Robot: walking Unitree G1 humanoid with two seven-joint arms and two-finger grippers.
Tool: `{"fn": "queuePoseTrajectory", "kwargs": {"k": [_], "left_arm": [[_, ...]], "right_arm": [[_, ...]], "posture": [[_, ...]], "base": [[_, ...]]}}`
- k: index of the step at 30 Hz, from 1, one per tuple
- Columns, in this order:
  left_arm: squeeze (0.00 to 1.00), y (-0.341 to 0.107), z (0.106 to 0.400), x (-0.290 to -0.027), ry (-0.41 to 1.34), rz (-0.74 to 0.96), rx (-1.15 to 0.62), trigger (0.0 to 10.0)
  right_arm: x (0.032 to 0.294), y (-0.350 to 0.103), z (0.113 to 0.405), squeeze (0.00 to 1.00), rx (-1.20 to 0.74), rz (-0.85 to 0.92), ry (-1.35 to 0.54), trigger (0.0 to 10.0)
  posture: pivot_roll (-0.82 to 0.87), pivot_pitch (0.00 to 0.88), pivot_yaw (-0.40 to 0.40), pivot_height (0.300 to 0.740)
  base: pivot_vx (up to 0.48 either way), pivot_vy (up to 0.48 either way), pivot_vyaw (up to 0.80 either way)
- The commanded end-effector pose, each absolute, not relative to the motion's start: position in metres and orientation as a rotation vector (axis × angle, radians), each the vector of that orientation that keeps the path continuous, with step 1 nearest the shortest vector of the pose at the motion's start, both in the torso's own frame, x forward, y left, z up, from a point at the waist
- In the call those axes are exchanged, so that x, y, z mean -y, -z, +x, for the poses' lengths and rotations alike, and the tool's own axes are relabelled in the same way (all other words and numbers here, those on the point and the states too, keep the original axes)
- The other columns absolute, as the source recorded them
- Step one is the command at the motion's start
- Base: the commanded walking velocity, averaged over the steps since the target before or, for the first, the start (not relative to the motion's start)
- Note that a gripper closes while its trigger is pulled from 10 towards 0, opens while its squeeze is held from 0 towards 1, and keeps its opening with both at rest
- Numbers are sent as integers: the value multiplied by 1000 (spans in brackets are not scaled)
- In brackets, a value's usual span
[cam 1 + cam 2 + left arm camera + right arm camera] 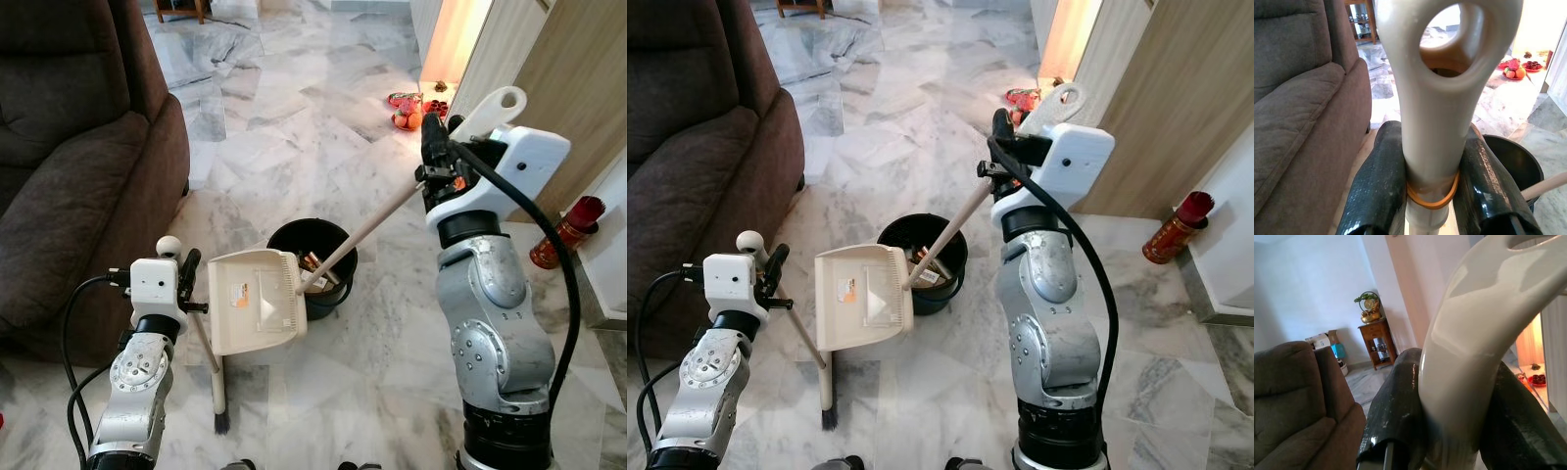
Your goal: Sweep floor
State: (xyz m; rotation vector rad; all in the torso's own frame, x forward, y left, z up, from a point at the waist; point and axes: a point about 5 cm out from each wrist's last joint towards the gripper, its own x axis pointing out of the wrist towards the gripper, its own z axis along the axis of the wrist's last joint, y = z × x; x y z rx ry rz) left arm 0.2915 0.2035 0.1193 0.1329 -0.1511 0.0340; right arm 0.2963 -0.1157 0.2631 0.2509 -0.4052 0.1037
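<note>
While holding the dustpan (257,302) beside the black bin (333,284) (right gripper (436,147) clamped on its handle, left gripper (188,272) clamped on the broom (209,364)), raise steadily, keeping the lip outside the rim.

The floor (294,98) is polished marble, grey-veined and glossy enough to throw back the light. The armchair (69,147) wears a matt, dark brown suede-like cloth with a soft nap. The dustpan (257,299) and the broom handle (1442,98) look like smooth cream plastic with a dull sheen, and the bucket (312,264) is glossy black plastic. The left claw (1432,196) has rough, faintly shiny black fingers (1376,191). A wall panel (578,88) shows matt wood grain.
</note>
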Motion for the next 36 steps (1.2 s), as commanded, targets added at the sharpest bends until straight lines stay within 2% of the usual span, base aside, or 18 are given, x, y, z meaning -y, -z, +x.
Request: {"fn": "queuePoseTrajectory", "kwargs": {"k": [1, 9, 36], "left_arm": [[0, -126, 289, -205, -46, 138, 199, 10000], [0, -127, 289, -205, -49, 137, 204, 10000], [0, -129, 290, -206, -62, 139, 217, 10000]], "right_arm": [[114, -283, 289, 0, 521, 276, -122, 10000], [112, -292, 285, 0, 585, 267, -139, 10000], [109, -292, 286, 0, 594, 276, -150, 10000]], "posture": [[135, 182, 0, 740], [135, 182, 0, 740], [139, 181, -3, 740]], "base": [[255, 0, 0], [258, 0, 0], [260, 0, 0]]}}
